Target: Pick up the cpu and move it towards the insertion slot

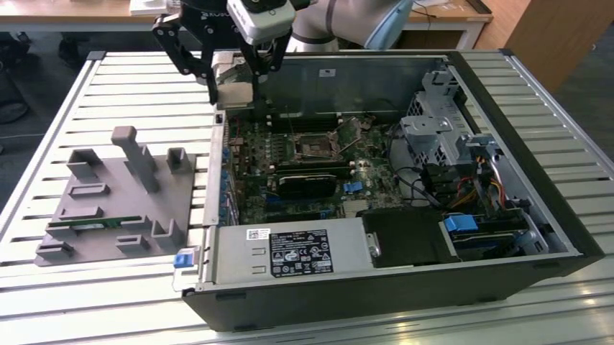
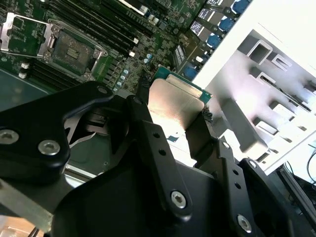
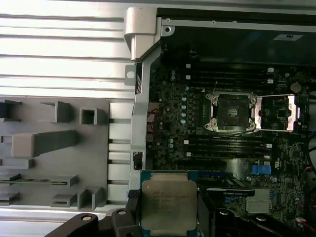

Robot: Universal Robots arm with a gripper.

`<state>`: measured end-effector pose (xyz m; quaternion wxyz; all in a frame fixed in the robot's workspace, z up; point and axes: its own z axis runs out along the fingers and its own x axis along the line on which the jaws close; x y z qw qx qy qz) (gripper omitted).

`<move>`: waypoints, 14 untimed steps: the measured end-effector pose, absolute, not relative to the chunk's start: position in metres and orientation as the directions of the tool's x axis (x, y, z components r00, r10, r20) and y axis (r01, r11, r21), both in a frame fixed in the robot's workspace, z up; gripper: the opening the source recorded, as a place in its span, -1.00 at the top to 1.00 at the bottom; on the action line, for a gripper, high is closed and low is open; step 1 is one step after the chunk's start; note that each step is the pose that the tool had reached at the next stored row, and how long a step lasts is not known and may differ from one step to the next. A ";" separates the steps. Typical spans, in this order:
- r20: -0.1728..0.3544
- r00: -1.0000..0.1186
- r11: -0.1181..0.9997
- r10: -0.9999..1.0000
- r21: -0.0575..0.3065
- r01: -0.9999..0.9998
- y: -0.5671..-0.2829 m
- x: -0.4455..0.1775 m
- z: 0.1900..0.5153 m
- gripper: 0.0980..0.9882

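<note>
Black end effector (image 3: 168, 210) was clamped on the flat square silver-topped cpu (image 3: 168, 205), held above the case's edge, well apart from the silver-framed insertion slot (image 3: 231, 112): keeping it level looked key.

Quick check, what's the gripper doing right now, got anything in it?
Gripper: closed on the cpu, held above the open case's edge, away from the insertion slot.
</note>
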<state>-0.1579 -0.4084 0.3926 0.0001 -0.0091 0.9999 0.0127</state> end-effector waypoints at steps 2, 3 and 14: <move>-0.001 -1.000 1.000 -0.018 0.025 -0.018 -0.408 -0.154 0.393 0.00; -0.001 -1.000 1.000 -0.018 0.025 -0.018 -0.408 -0.151 0.393 0.00; -0.001 -1.000 1.000 -0.018 0.026 -0.018 -0.403 -0.130 0.393 0.00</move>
